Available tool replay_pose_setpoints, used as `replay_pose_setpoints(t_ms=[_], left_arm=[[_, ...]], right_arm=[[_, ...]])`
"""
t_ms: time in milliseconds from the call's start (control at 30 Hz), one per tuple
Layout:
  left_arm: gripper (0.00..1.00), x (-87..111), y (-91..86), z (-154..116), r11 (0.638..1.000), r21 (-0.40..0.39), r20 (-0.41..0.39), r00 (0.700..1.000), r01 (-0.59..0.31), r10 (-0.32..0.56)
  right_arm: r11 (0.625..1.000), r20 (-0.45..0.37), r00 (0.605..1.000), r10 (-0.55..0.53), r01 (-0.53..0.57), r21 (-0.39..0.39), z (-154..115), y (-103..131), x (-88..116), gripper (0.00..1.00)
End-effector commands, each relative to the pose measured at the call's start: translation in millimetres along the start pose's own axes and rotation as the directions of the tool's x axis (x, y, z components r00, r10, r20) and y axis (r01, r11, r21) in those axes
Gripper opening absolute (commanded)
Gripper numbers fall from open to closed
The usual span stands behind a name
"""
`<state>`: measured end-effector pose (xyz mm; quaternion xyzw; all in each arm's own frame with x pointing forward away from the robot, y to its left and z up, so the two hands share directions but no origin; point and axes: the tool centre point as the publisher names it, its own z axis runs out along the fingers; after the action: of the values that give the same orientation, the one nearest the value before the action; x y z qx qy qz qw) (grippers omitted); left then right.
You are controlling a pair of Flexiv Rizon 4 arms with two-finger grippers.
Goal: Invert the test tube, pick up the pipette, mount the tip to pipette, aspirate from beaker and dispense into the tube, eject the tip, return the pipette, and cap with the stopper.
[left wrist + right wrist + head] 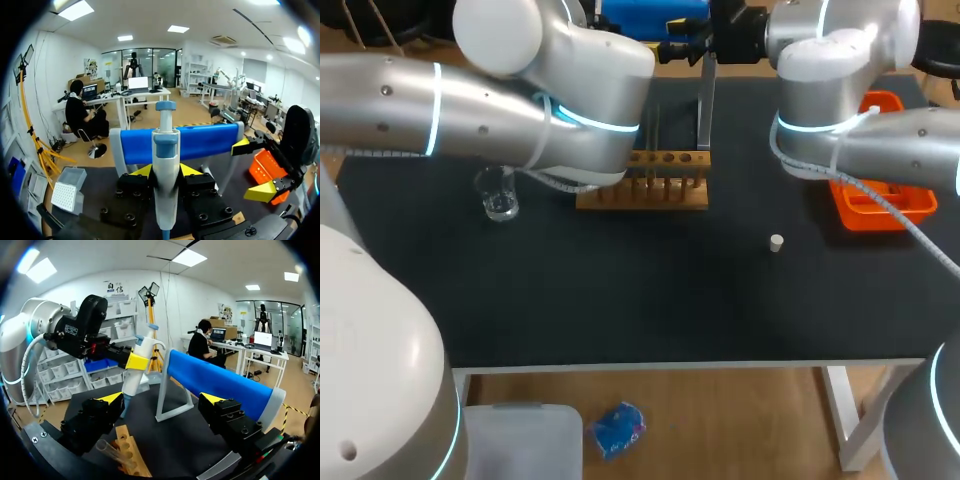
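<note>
The beaker [498, 195] stands upright at the left of the table, well apart from both grippers. Our left gripper [165, 171] is clamped on the pipette [165, 145]. Both yellow-tipped fingers press its white body from either side. The pipette is upright, blue plunger uppermost, just in front of the blue bar of the stand [200, 141]. The wooden rack [644, 187] sits mid-table. A clear test tube [109, 450] shows tilted at the rack, but we cannot tell how it is seated. The stopper [776, 242] lies alone on the dark mat, right of the rack. Our right gripper [161, 399] has its jaws wide apart, gripping nothing, and faces the stand. The orange tray [910, 203] sits at the far right.
</note>
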<state>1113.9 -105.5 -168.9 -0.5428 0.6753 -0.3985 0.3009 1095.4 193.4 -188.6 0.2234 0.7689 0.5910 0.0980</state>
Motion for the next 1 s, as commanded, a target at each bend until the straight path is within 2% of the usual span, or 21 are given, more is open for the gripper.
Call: replay_pose_setpoints(t_ms=[33,500,1000], left_arm=[[0.00,-0.5,-6.1,4.7,1.000,-0.027,0.017,1.000,0.002,-0.002],[0.00,-10.5,-15.0,18.0,0.997,-0.080,0.067,0.998,0.009,-0.004],[0.00,-17.8,-14.2,30.0,0.994,-0.105,0.098,0.995,0.018,-0.007]], right_arm=[[1.000,-0.001,1.000,0.001,-0.001,0.002,0.0,0.1,-0.6,1.00],[1.000,-0.001,1.000,0.001,-0.001,0.002,0.0,0.1,-0.6,1.00],[1.000,-0.001,1.000,0.001,-0.001,0.002,0.0,0.1,-0.6,1.00]])
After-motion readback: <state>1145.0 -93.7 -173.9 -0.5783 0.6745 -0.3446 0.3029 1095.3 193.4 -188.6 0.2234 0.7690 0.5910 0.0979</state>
